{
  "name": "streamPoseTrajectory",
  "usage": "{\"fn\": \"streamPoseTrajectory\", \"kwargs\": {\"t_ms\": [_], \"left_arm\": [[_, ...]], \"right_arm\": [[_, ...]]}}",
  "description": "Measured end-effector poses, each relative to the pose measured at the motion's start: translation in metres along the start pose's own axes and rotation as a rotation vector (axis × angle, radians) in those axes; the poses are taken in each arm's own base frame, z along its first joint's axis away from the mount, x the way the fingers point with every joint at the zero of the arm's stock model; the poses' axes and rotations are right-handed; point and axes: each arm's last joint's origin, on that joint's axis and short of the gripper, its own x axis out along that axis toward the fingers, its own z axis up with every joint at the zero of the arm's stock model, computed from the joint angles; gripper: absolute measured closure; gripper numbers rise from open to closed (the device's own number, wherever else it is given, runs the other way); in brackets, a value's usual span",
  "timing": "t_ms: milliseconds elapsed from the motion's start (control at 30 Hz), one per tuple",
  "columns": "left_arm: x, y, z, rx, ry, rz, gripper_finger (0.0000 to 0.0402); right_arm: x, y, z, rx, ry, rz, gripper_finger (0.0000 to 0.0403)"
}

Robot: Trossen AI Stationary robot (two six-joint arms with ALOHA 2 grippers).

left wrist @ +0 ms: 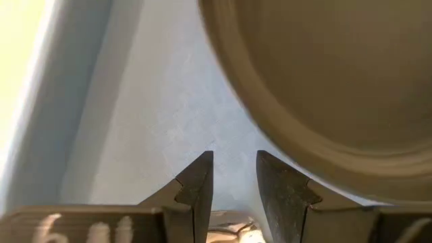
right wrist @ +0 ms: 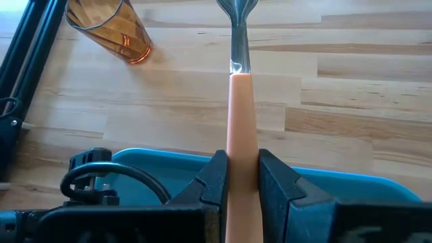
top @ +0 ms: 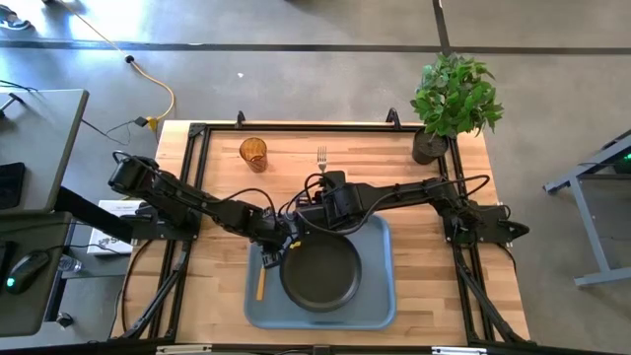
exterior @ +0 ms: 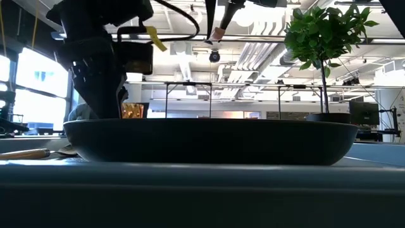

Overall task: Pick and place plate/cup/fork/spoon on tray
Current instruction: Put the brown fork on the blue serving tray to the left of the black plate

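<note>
The black plate (top: 320,268) lies in the blue-grey tray (top: 380,296) at the table's near middle. The spoon (top: 260,281) lies on the tray's floor left of the plate, handle toward the near edge. My left gripper (top: 273,251) (left wrist: 235,158) stands over the spoon's far end, fingers a narrow gap apart. I cannot tell whether it touches the spoon. My right gripper (top: 325,189) (right wrist: 241,158) is over the tray's far rim, shut on the fork (top: 321,158). The amber cup (top: 253,153) stands on the bare table at the far left. My right gripper pinches the fork's orange handle (right wrist: 241,145) between its two fingers. The fingers come from the near side and lie along the handle. The fork sticks out ahead of them toward the far edge, its tines (top: 321,154) foremost, over the bare wood.
A potted plant (top: 452,99) stands at the table's far right corner. Black frame rails (top: 197,177) run along the table's left and right sides. Bare wood lies between the cup and the plant.
</note>
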Motion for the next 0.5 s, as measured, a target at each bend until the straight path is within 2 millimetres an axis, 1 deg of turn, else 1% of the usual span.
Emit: {"fn": "streamPoseTrajectory", "kwargs": {"t_ms": [233, 500], "left_arm": [[0.016, -0.001, -0.004, 0.002, 0.071, -0.025, 0.0300], [0.015, -0.002, -0.002, 0.001, 0.052, -0.046, 0.0300]], "right_arm": [[0.000, 0.000, 0.000, -0.003, 0.000, 0.000, 0.0367], [0.000, 0.000, 0.000, -0.004, 0.000, -0.001, 0.0367]]}}
